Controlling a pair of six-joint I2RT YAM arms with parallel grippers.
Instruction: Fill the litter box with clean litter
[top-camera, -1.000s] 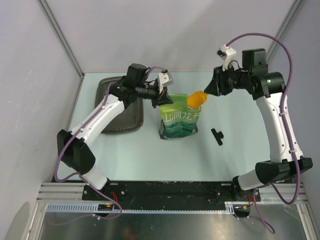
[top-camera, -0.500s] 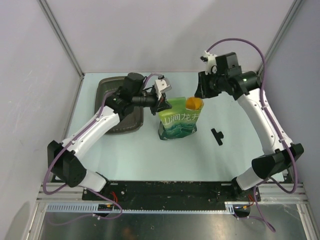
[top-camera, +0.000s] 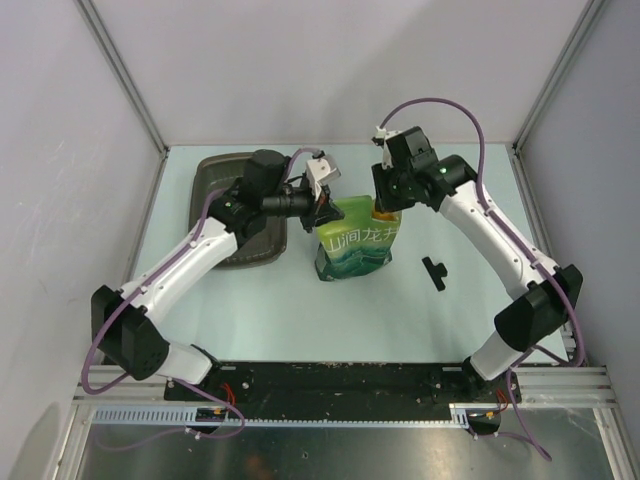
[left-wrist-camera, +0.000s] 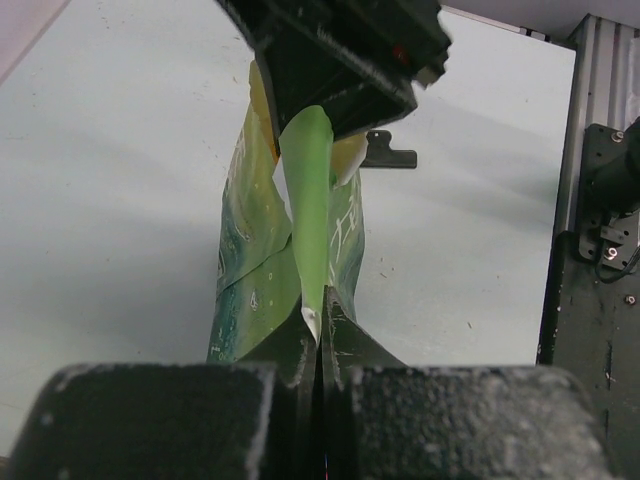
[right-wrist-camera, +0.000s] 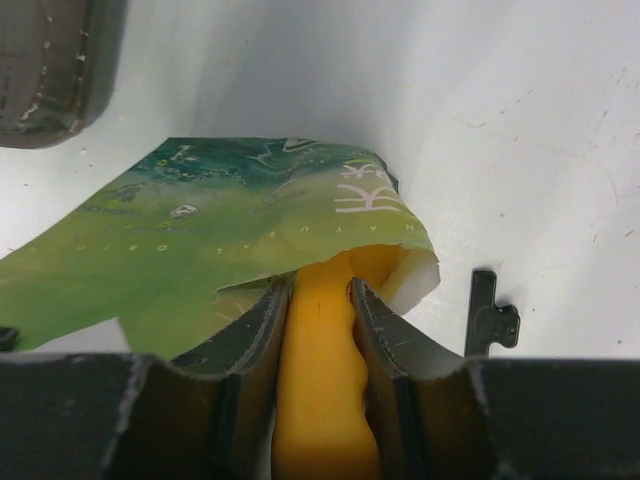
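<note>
Broadly, a pale blue-grey surface (top-camera: 300, 300) between white walls, both arms reaching in toward its middle. Far left on it, the litter box (top-camera: 258, 248): dark, shallow, lying flat, partly hidden beneath the left arm. In the right wrist view, just one rounded corner of it at top left, rim dotted with a few pale specks. Just right of the tray, near the centre, the green pouch (top-camera: 355, 250), printed face toward the overhead camera, base toward the near edge, open mouth toward the far side. Left fingers (left-wrist-camera: 345, 345) shut tight on a thin flap of the pouch's top edge, pinching it at the mouth's left corner. Right fingers (right-wrist-camera: 262, 340) partway closed around the handle of the orange scoop (right-wrist-camera: 320, 400), clamping it from both sides. Scoop end inside the pouch mouth at its right corner, bowl out of sight behind the green film, only a sliver of orange visible from overhead. Smallest of all, a black clip (top-camera: 434, 271), flat on the surface to the right of the pouch, apart from it and touching nothing else.
</note>
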